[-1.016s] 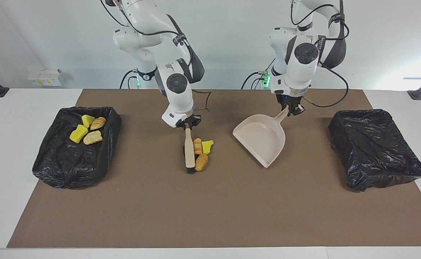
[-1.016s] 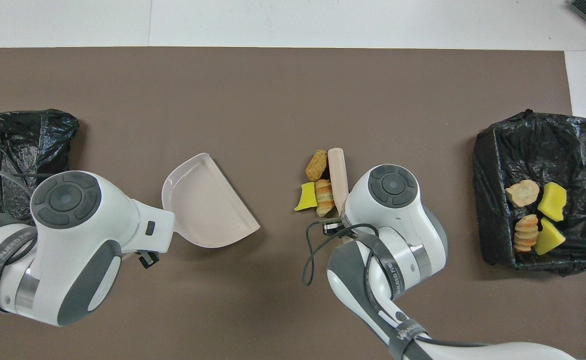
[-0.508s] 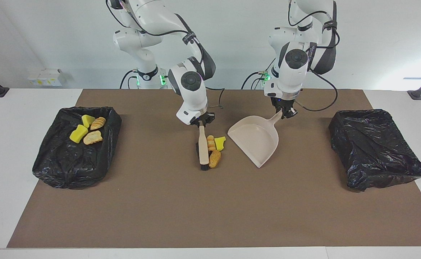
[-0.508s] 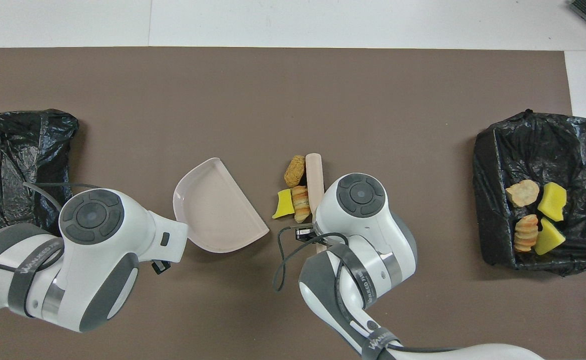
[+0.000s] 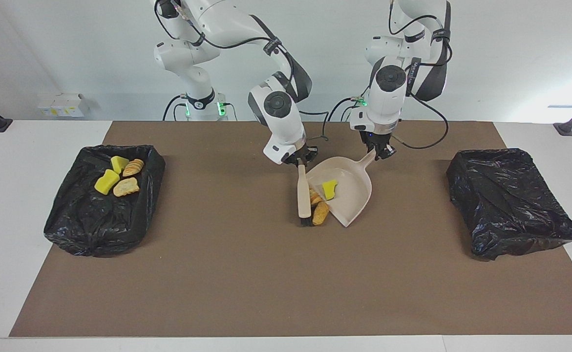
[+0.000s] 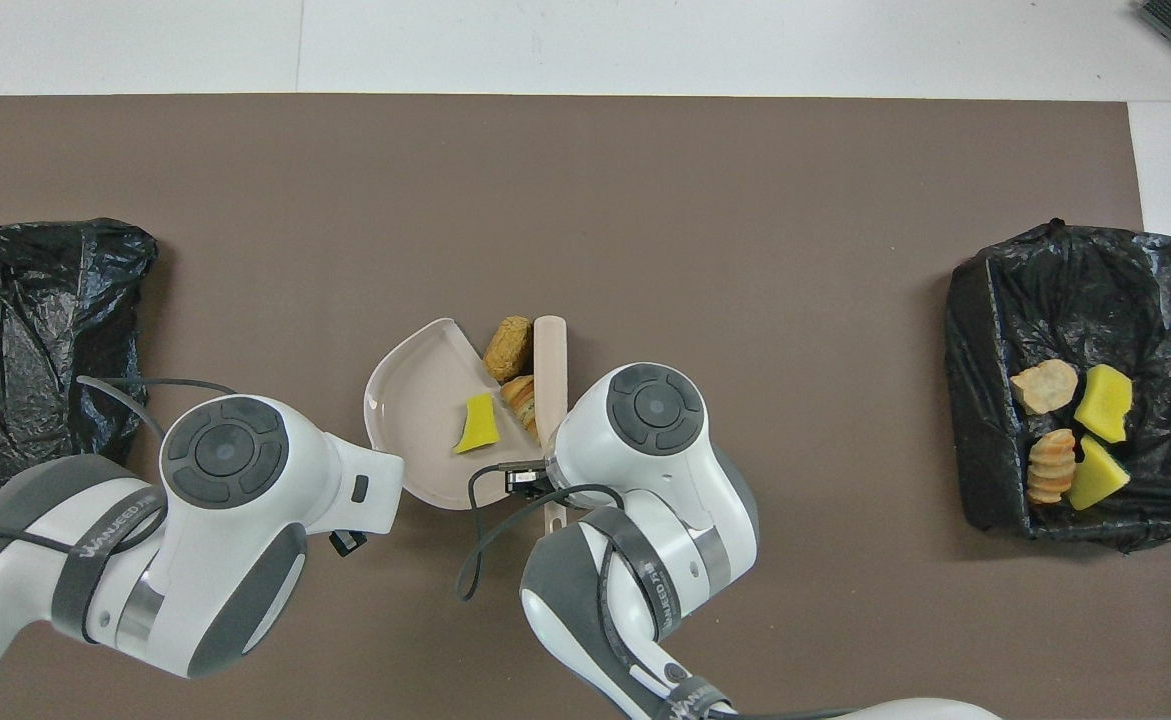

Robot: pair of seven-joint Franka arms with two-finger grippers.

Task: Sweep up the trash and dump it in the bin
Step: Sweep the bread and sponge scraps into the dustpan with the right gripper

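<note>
White lettering on the grey bands of both arms read "WANJEED" or close to it in the overhead view, partly cut off; no other writing could be read.

Taking the facing view from its one side to the other: the black-lined bin (image 5: 104, 199) toward the right arm's end of the table held four pieces of trash (image 5: 119, 176), two yellow sponge chunks and two tan pastry lumps; it lay well apart from the brush.

The right arm came down from its base, bent at the elbow, wrist pitched steeply toward the table; the right gripper (image 5: 300, 162) was clamped tight on the top of the beige brush (image 5: 304, 195) handle; the brush leaned at a low slant, its dark bristles on the brown mat (image 5: 246, 274). Two tan pastry lumps (image 5: 319, 208) lay touching the brush at the dustpan's lip; a yellow sponge chunk (image 5: 329, 189) lay inside the pan, just beside them.

The left arm hung folded, wrist pointing down; the left gripper (image 5: 379, 152) was clamped on the handle of the beige dustpan (image 5: 351, 193), whose open edge met the brush.

The second black bin (image 5: 508, 200) sat well apart from the dustpan, at the left arm's end.
</note>
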